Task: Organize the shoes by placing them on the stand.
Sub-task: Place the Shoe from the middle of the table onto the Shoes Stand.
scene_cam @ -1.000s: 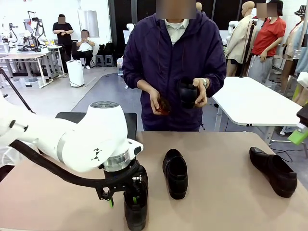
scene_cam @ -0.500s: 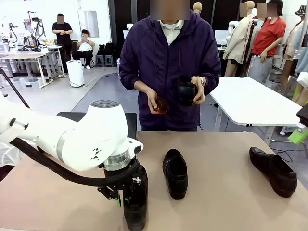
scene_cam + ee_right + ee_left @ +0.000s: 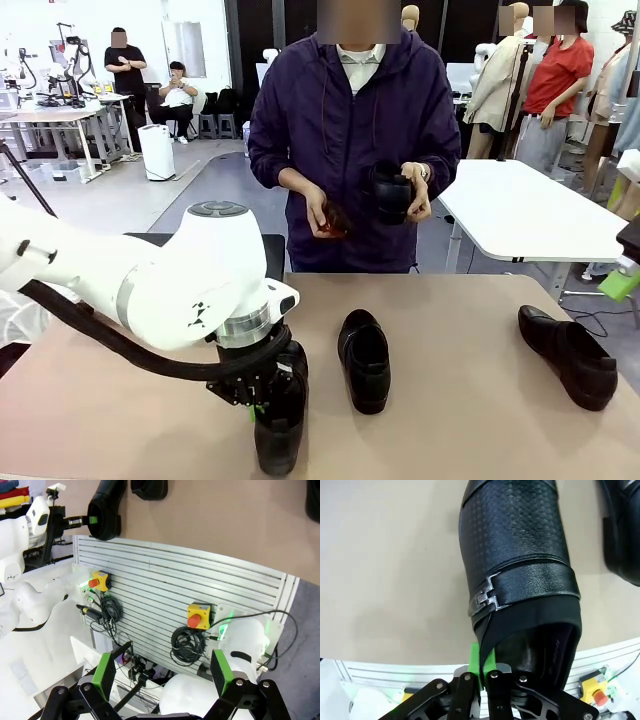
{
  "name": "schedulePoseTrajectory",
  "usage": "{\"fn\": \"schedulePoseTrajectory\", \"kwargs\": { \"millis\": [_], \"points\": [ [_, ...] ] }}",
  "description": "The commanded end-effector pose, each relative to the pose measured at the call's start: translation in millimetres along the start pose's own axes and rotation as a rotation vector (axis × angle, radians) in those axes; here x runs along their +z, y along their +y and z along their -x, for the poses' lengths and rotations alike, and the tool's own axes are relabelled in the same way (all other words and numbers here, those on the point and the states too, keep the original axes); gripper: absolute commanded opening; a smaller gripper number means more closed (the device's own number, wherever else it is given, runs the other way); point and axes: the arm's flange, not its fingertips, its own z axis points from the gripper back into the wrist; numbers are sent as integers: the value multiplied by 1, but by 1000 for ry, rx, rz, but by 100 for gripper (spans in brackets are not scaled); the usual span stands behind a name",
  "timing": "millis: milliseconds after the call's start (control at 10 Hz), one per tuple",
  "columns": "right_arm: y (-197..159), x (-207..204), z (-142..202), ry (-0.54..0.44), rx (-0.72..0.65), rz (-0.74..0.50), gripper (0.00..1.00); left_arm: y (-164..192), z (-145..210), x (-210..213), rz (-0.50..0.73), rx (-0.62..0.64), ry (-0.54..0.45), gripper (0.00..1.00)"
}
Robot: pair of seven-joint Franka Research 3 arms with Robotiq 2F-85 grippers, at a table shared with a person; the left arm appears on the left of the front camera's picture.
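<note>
Black leather shoe (image 3: 277,447) at the tabletop's (image 3: 470,400) near left, its collar pinched by the closed left end effector (image 3: 483,661); right end effector (image 3: 163,674) gapes wide, empty. A second shoe (image 3: 365,362) lies near.

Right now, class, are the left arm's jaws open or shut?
Shut: their green pads pinch the collar of the shoe.

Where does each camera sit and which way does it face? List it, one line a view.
Front: fixed on the robot's side, facing across the table at the person; left arm shows.
Left wrist: looks down along the left gripper, shut on a shoe.
Right wrist: off the table, facing the robot's base and an emergency stop button; open right gripper shows.
Shared: all three show that gripped shoe.
</note>
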Motion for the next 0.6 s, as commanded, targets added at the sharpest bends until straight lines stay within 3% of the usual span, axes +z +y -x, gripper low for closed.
{"fn": "schedulePoseTrajectory", "kwargs": {
  "millis": [0,400,500],
  "points": [
    [0,4,-1,5,23,-26,100,5,11,68,52,-119,-94,0],
    [0,4,-1,5,23,-26,100,41,60,197,38,-239,-299,0],
    [0,4,-1,5,23,-26,100,51,68,208,25,-193,-309,0]
  ]
}}
